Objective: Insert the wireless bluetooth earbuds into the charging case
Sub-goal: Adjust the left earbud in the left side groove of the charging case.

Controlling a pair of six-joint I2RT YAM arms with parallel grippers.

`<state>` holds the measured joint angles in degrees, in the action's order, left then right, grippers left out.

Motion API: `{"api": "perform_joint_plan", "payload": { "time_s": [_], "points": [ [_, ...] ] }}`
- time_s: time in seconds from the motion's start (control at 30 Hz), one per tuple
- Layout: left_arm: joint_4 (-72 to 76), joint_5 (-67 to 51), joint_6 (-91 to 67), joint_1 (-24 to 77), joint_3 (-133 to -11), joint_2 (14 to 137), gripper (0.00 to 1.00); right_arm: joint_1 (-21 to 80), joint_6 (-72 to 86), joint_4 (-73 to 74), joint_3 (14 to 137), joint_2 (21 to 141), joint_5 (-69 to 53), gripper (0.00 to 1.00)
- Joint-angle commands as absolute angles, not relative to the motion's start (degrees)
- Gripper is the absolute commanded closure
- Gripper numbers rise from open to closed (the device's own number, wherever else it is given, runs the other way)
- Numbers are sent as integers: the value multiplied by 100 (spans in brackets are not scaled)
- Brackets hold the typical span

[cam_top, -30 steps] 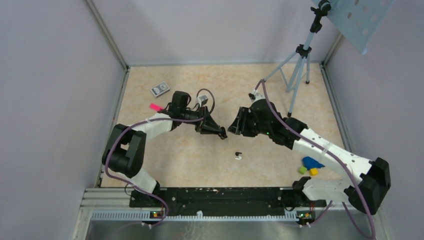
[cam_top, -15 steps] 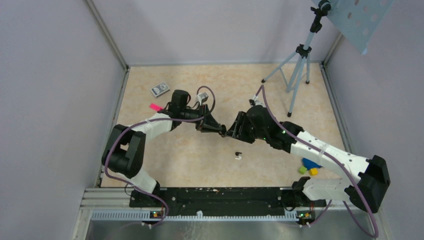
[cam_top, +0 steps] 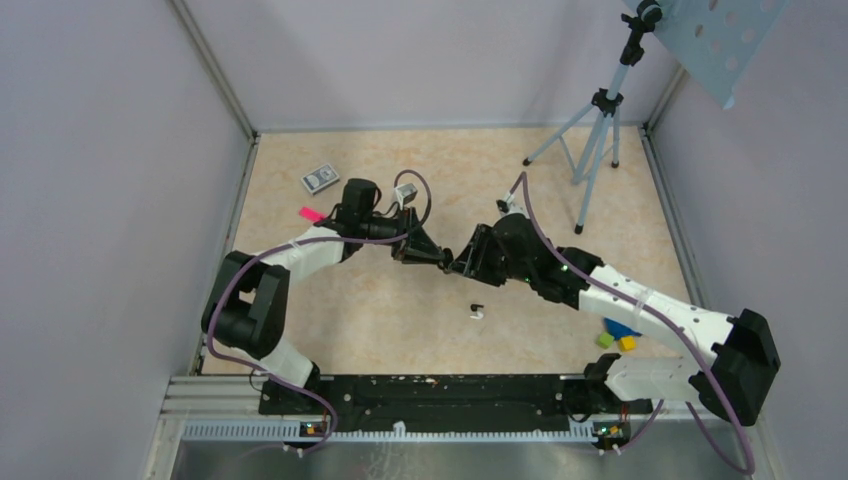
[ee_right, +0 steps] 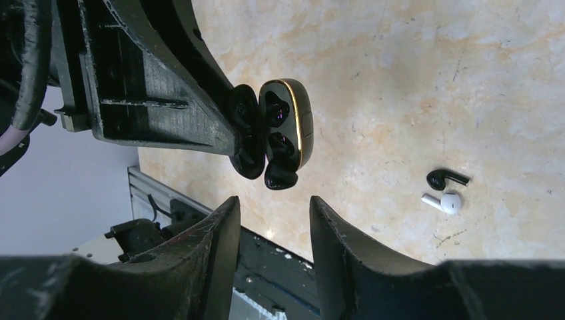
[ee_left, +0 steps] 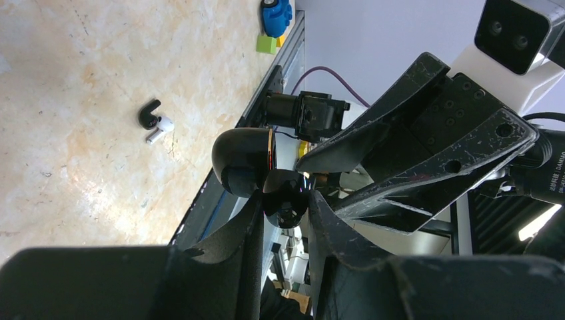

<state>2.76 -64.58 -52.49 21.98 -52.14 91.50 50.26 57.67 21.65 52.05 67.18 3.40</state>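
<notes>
My left gripper (cam_top: 438, 261) is shut on the open black charging case (cam_top: 449, 265) and holds it above the table. In the right wrist view the case (ee_right: 283, 130) shows a gold rim and two dark wells. A glossy black piece (ee_right: 280, 179) sits at its lower end; I cannot tell if it is an earbud. My right gripper (ee_right: 270, 210) is open and empty, its tips just short of the case. In the left wrist view my left fingers (ee_left: 256, 223) pinch the case body (ee_left: 285, 197). A black earbud (ee_right: 445, 178) and a white earbud (ee_right: 443, 201) lie together on the table (cam_top: 476, 310).
A tripod (cam_top: 592, 140) stands at the back right. A small grey box (cam_top: 320, 178) and a pink strip (cam_top: 311, 213) lie at the back left. Coloured toy blocks (cam_top: 620, 333) lie by the right arm. Walls close in three sides.
My right gripper has moved only a little, and its fingertips now stand right at the held case. The left gripper has shifted only slightly. The earbuds on the table have not moved.
</notes>
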Motion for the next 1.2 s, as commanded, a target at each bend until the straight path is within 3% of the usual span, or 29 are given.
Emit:
{"api": "perform_joint_plan", "payload": {
  "time_s": [0.0,0.83,1.17],
  "points": [
    [492,-6574,-5150,2254,-5353,8938,100,5105,5758,1801,5182,6765,377,59],
    [492,-6614,-5115,2285,-5373,8990,100,5102,5841,1714,5045,6945,409,77],
    [163,-6812,-4953,2281,-5506,9160,100,5102,5047,2018,5248,6988,366,83]
  ]
}}
